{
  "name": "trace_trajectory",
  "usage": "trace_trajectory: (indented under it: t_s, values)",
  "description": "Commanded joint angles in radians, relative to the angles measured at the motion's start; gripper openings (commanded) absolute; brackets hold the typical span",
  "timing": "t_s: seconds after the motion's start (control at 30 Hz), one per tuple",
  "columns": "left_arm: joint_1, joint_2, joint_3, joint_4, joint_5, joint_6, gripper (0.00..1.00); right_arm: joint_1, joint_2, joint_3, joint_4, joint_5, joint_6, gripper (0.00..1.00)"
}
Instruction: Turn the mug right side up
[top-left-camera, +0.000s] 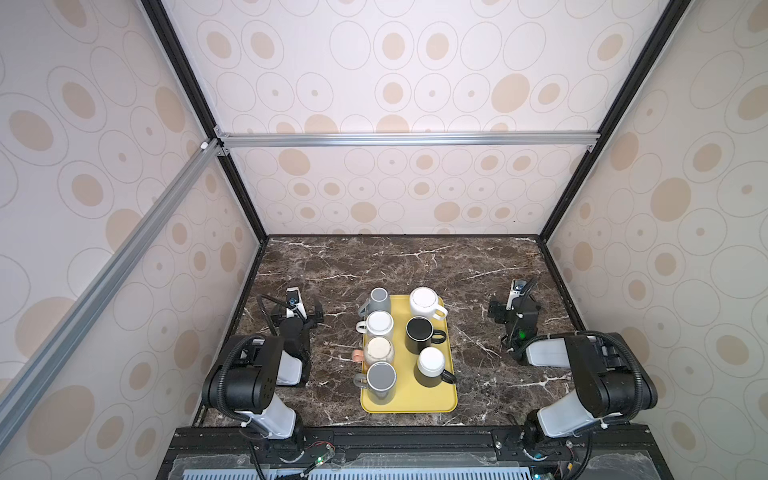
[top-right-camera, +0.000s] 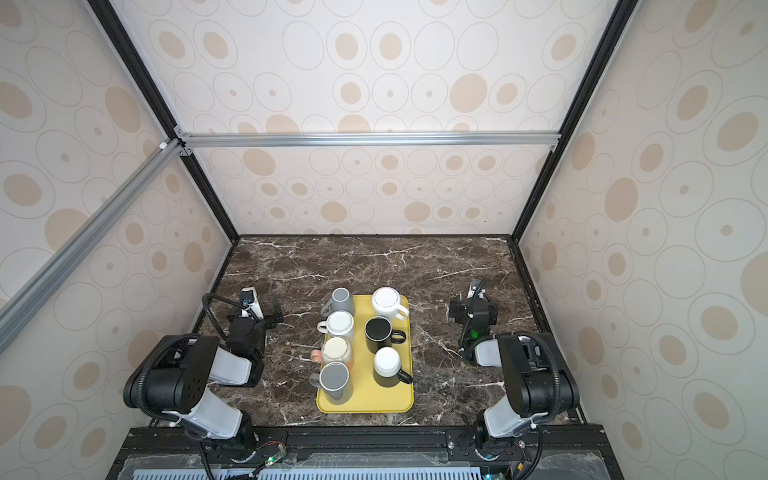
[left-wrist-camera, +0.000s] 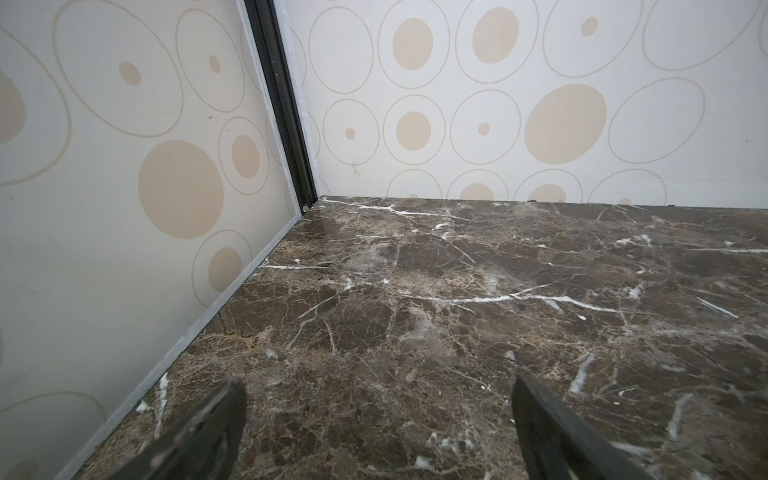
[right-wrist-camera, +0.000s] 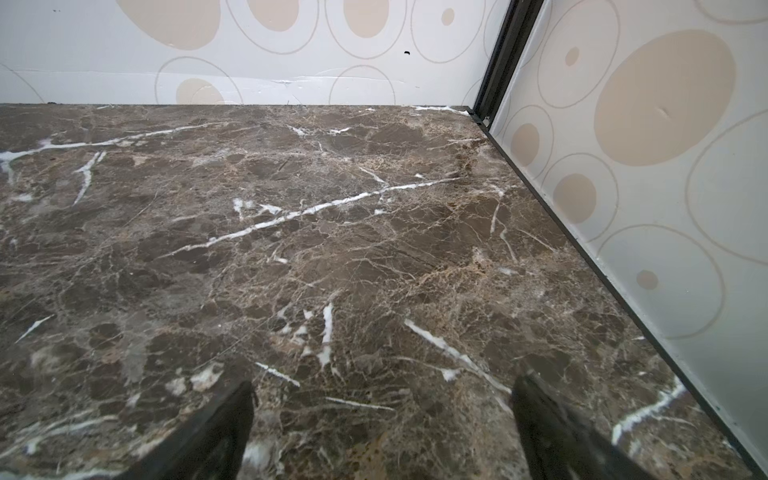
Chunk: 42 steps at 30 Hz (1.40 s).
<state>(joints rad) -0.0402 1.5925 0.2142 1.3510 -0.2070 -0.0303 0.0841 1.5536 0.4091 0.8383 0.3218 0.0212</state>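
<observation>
Crowding yellow tray (top-left-camera: 415, 400): 7 mugs (top-left-camera: 419, 329).

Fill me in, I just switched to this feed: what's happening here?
Nothing is being handled yet. The left gripper and right gripper both hang open and empty over the marble table, parked on either side of the yellow tray. Seven mugs stand on the tray in two columns. Most show flat bases, so they look upside down. None is touched.

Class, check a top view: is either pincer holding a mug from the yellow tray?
No: the left pincer and right pincer stand open and empty, well clear of the yellow tray.
</observation>
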Motion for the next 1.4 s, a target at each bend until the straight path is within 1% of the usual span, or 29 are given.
trace_trajectory:
  t_s: [0.0, 1.27, 1.3, 1.37]
  values:
    - [-0.004, -0.011, 0.004, 0.027, 0.005, 0.004, 1.00, 0.005, -0.009, -0.009, 0.013, 0.008, 0.004, 1.00]
    - [-0.004, -0.011, 0.004, 0.026, 0.006, 0.004, 1.00, 0.005, -0.008, -0.008, 0.013, 0.008, 0.002, 1.00]
    - [-0.004, -0.013, 0.001, 0.032, 0.010, 0.007, 1.00, 0.006, -0.009, -0.007, 0.013, 0.008, 0.003, 1.00]
    - [-0.016, -0.033, -0.031, 0.087, 0.079, 0.054, 1.00, 0.005, -0.011, -0.010, 0.016, 0.008, 0.003, 0.98]
